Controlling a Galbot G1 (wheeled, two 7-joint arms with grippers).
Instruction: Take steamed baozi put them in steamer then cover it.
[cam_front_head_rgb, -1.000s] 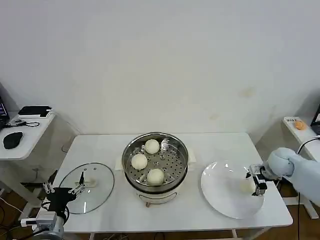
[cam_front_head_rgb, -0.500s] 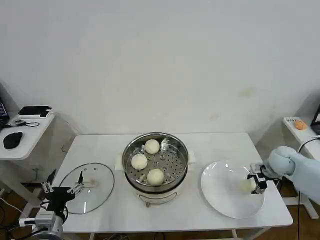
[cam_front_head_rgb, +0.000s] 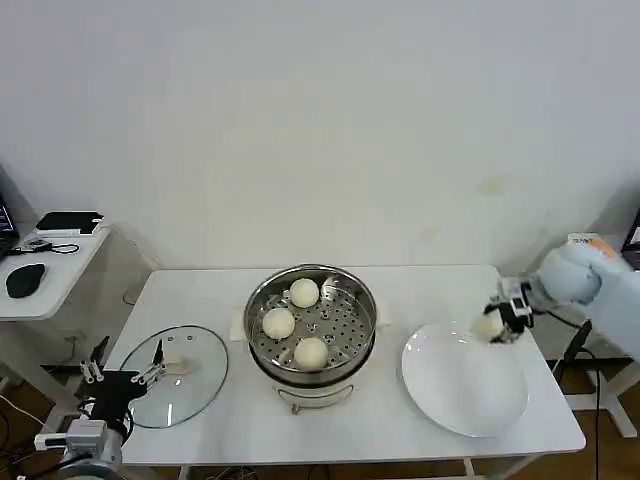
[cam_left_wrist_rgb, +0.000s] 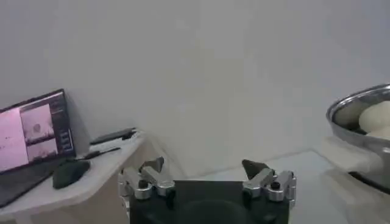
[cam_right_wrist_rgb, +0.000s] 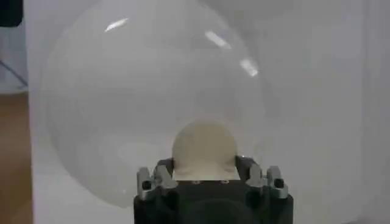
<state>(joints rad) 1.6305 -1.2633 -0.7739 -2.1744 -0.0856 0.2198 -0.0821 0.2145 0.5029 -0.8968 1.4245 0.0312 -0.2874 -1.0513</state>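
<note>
Gripping a steamed baozi (cam_front_head_rgb: 487, 325), right hand (cam_front_head_rgb: 497, 325) closed on it above plate (cam_front_head_rgb: 465, 395); left hand (cam_front_head_rgb: 125, 376) open, idle beside lid (cam_front_head_rgb: 180, 373).

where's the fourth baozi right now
In the head view the fourth baozi is on the right, held in the right claw just above the far right rim of the white plate, right of the steamer.
</note>
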